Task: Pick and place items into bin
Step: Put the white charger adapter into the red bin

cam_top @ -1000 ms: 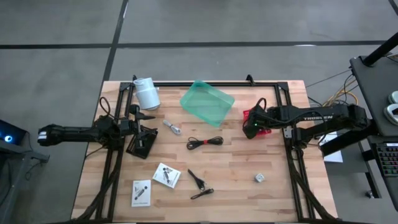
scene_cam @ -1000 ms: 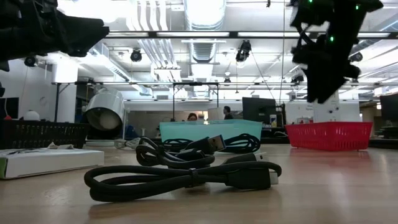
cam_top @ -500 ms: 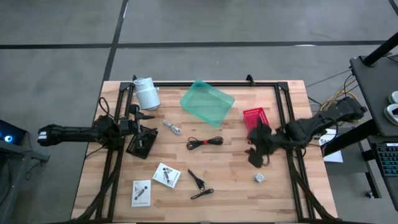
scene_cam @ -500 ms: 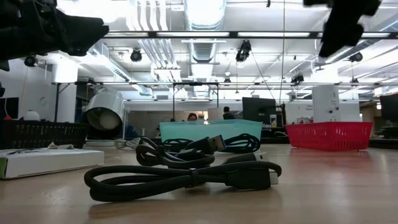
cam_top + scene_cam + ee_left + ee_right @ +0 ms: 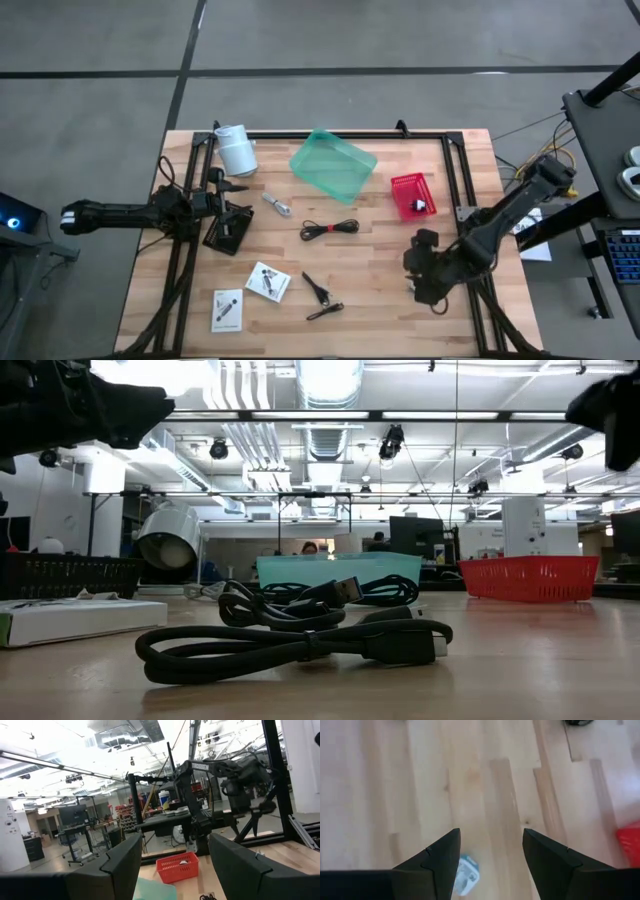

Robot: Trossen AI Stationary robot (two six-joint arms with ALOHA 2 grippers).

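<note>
The right gripper (image 5: 428, 275) is hovering with its jaws standing apart and empty over the near right part of the table (image 5: 370, 300), directly above a small pale, blue-tinted item (image 5: 466, 875), which is lying on bare wood just beside the gap between the jaws in the right wrist view. This item is appearing small and probably light; it is likely to skid on the smooth wood, so a take across its short sides, with the jaws lowered close to the table, is looking advisable. Its exact shape and material are staying hard to make out, and in the high view the gripper is hiding it. Also on the near half of the table, two white packets (image 5: 268, 281) are lying flat; being thin, they are likely needing an edge pinch. A black cable (image 5: 317, 288) is resting near them. Toward the middle, a thin black coiled cable (image 5: 330, 229) is lying slack; it is soft and is likely to trail when lifted, so a take at the bundled centre is preferable. A pale bundled cable (image 5: 277, 204) is lying beyond it, rigid and possibly slippery. The left gripper (image 5: 238, 187) is waiting at the left side of the table, jaws apart and holding nothing. Farthest back, the bin (image 5: 333, 165) is standing at the far centre of the table, looking empty, with a red basket (image 5: 411, 194) to its right, holding something small and pale that cannot be identified.
</note>
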